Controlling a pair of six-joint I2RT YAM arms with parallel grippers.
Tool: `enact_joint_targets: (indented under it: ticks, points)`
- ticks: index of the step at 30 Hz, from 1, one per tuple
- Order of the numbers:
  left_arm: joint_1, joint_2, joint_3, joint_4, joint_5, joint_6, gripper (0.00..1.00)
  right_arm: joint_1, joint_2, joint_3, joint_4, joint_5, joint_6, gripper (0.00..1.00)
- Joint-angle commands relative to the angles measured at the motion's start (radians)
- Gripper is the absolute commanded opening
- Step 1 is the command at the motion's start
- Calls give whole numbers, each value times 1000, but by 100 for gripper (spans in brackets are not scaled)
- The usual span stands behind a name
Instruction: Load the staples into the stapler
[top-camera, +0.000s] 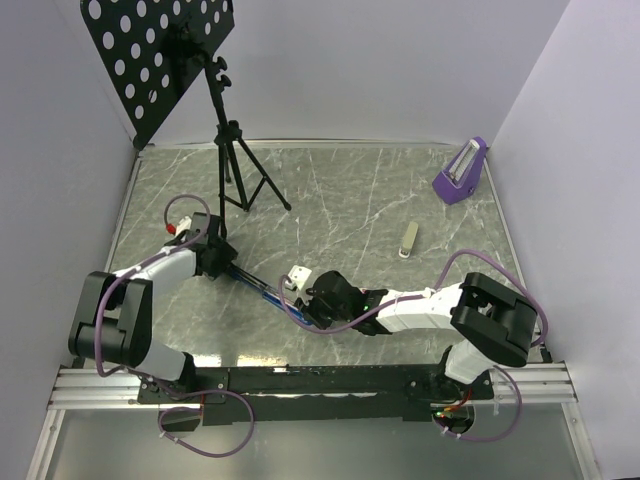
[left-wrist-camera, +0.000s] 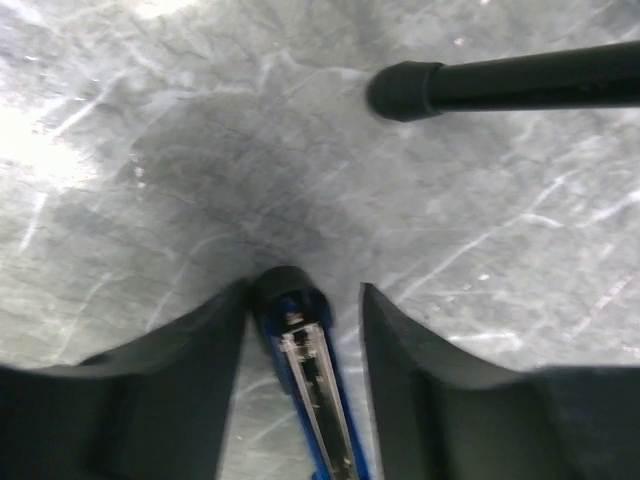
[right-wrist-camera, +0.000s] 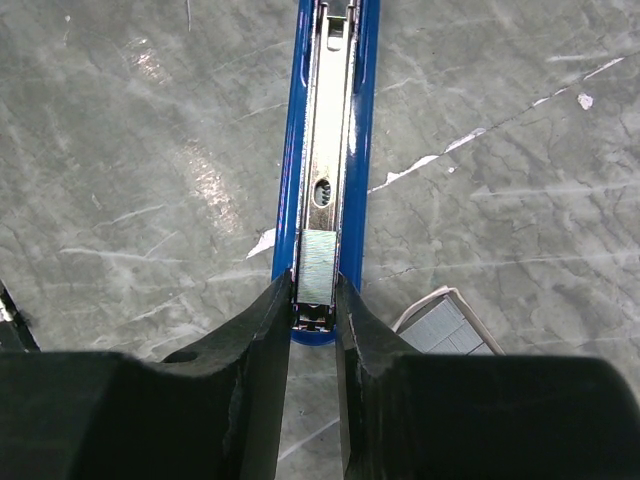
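On the grey marble desk (top-camera: 350, 200), the right fingers (right-wrist-camera: 313, 292) narrowly flank the staples (right-wrist-camera: 318, 262) in the stapler (right-wrist-camera: 360, 120) at 8 o'clock; whether they grip is unclear. The left fingers (left-wrist-camera: 304, 295) stand apart around its black end.

Table (top-camera: 350, 200): grey marbled top with white veining. Lying directly on it, 5 items:
- 1 black music-stand tripod (top-camera: 230, 140) at 11 o'clock, feet on the surface.
- 1 purple metronome (top-camera: 460, 172) at 2 o'clock, upright.
- 1 pale oblong box (top-camera: 406, 240) at 3 o'clock, flat, well apart from the others.
- 1 blue stapler (right-wrist-camera: 326, 150) at 8 o'clock, opened flat.
- 1 tray of grey staples (right-wrist-camera: 440, 325) just beside the stapler's end.
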Motion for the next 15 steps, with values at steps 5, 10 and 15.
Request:
enact_joint_targets:
  ticks: [5, 10, 15]
  points:
    - [-25, -28, -11, -47, -29, -24, 25, 3, 23, 15, 50, -20, 6, 0]
    - [-44, -72, -21, -67, -26, -41, 12, 6, 32, 15, 73, -12, 17, 0]
    - [-123, -155, -25, -105, -64, -92, 12, 6, 32, 9, 86, 3, 15, 0]
